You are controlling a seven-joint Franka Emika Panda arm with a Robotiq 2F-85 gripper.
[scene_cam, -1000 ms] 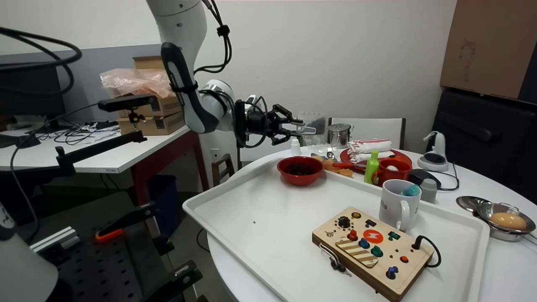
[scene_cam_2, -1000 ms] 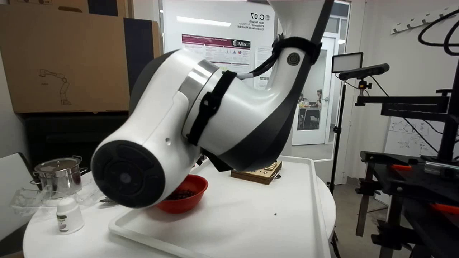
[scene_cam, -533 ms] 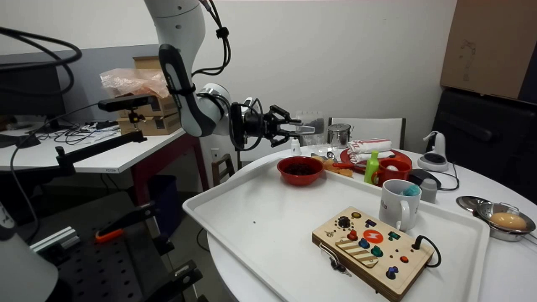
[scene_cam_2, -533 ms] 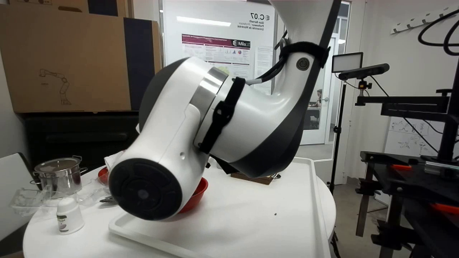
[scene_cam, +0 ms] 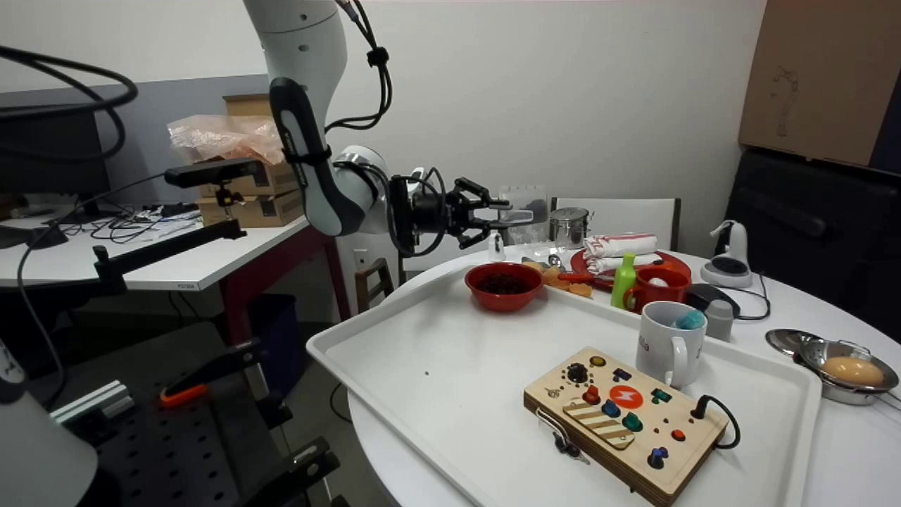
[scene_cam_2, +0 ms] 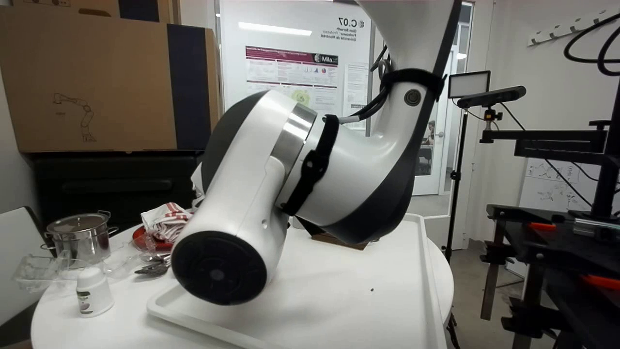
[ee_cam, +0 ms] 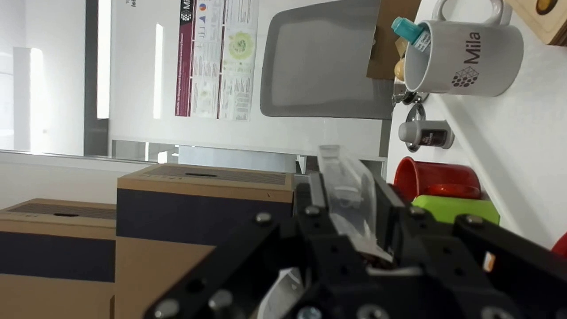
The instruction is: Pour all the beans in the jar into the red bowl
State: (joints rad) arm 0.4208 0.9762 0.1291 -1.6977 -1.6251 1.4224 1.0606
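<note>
My gripper (scene_cam: 505, 215) is shut on the clear handle of the jar (scene_cam: 537, 205), above and behind the red bowl (scene_cam: 503, 301). The see-through jar, with a dark patch inside, hangs in the air on the gripper's far side; its tilt is hard to tell. In the wrist view the clear handle of the jar (ee_cam: 354, 199) lies between the fingers of the gripper (ee_cam: 347, 190), with dark red beans just behind it. The red bowl holds dark beans and stands at the tray's far corner. In the other exterior picture the arm hides the bowl, jar and gripper.
The white tray (scene_cam: 422, 422) bears a wooden control box (scene_cam: 623, 422), a pale mug (scene_cam: 658, 345) and one stray bean (scene_cam_2: 372, 290). A white bottle (scene_cam_2: 94, 293), metal pot (scene_cam_2: 81, 237), red mug (scene_cam: 665, 285) and green bottle (scene_cam: 624, 278) stand outside the tray.
The arm has shifted right and slightly down in an exterior view, baring the towel and covering the red bowl. The gripper and jar have moved only slightly in the bowl's view. The grip is unchanged.
</note>
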